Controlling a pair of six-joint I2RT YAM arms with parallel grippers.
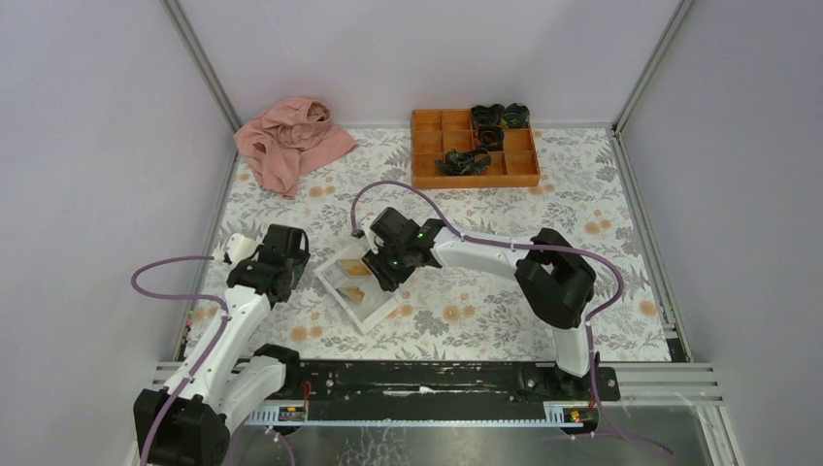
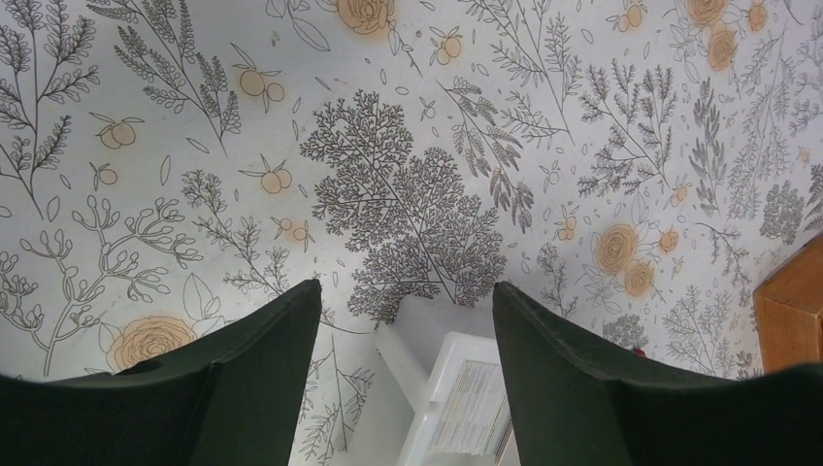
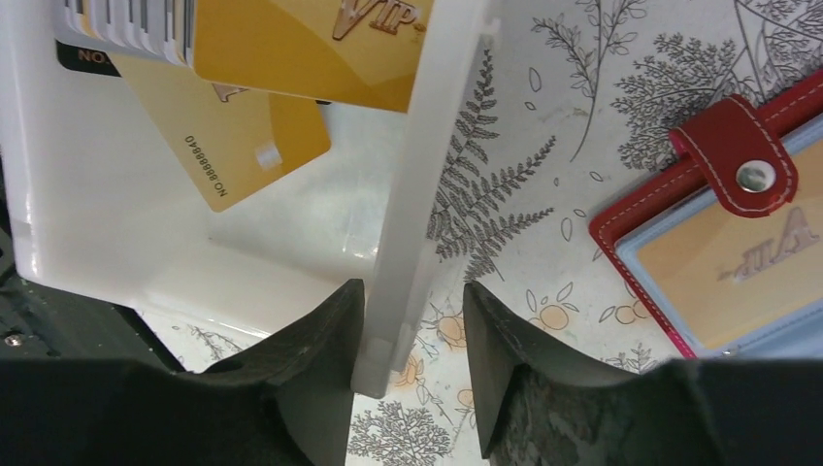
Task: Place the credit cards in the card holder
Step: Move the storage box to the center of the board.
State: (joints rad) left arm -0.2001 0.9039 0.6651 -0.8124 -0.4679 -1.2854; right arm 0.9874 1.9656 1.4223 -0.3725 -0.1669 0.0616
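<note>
- Right gripper [image 3: 412,301]: jaws apart, straddling the wall of the white plastic rectangular tray [image 3: 427,146] (not clamped).
- Golden-tan credit cards [image 3: 243,136]: inside tray.
- Dark-red bifold card holder [image 3: 735,136]: open, beside tray.
- Left gripper [image 2: 408,296]: jaws apart, empty.

Lab test booth, plain white walls [image 1: 87,146], aluminium frame rails [image 1: 202,63]

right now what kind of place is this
Probably a robot lab test cell, not a home: plain white walls in aluminium framing, a left arm and right arm bolted to a base rail, and props like the orange compartment box on a floral table cover.
</note>
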